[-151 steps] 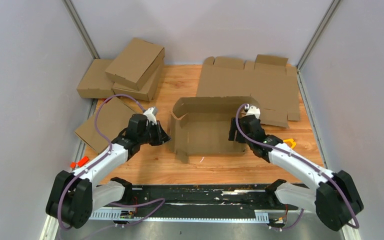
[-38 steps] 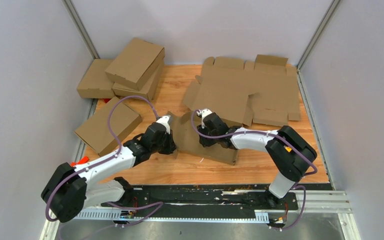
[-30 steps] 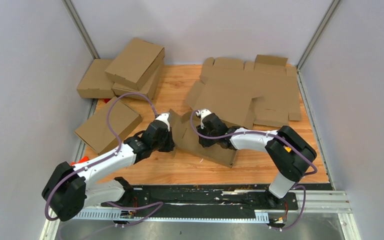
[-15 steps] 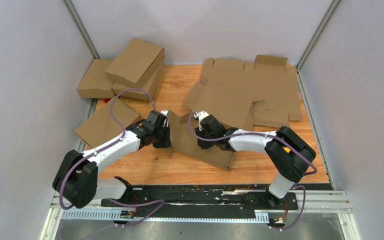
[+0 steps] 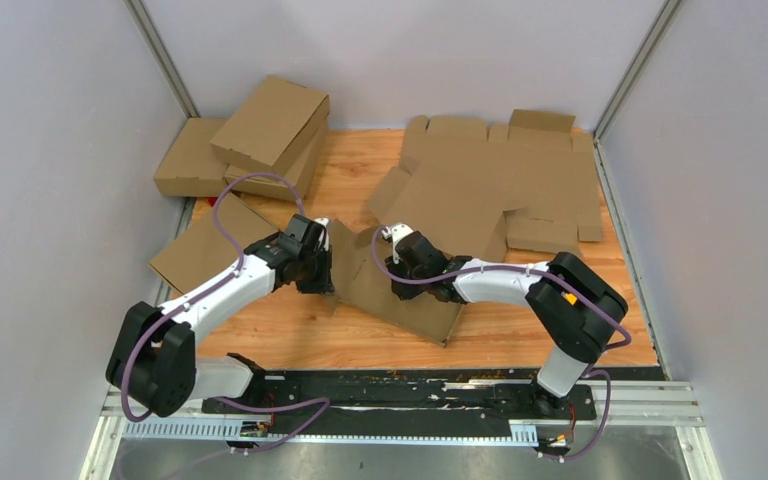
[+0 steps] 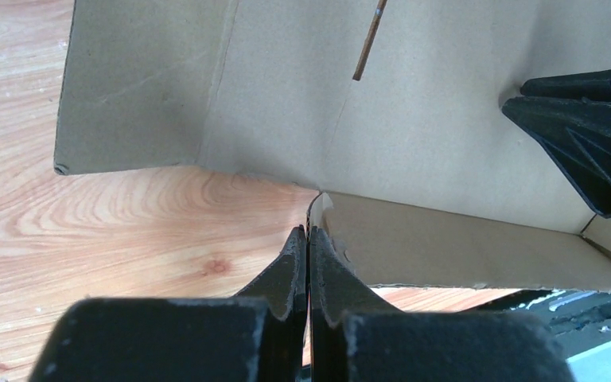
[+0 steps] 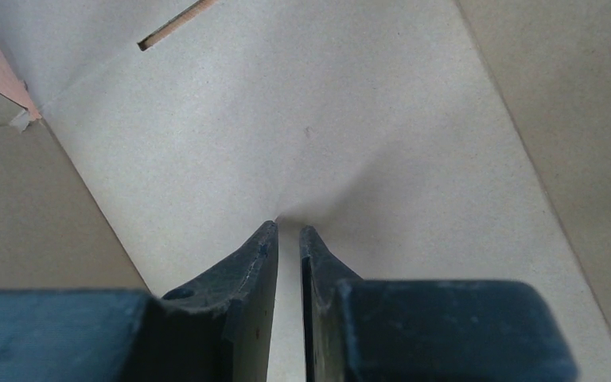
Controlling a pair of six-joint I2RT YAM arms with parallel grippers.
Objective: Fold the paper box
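The paper box (image 5: 412, 315) lies half-formed on the desk (image 5: 290, 345); the left fingers (image 6: 309, 239), pressed together, pinch its corner at their tips; the right fingers (image 7: 289, 231), barely apart, press its panel just ahead; with only that corner gripped, the sheet may skid, or its raised flap flop flat.

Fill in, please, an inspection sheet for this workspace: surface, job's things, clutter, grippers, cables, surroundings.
Surface: wooden table, light wood grain.
Job's things: paper box, partly folded, lying in the middle between both arms.
Clutter: flat cardboard sheets at back right; closed boxes stacked at back left; lone box at left.
Grippers: left gripper shut, tips at a box fold; right gripper with a narrow gap, tips on a box panel.
Cables: purple cables loop along both arms.
Surroundings: grey walls on three sides; black rail at near edge.
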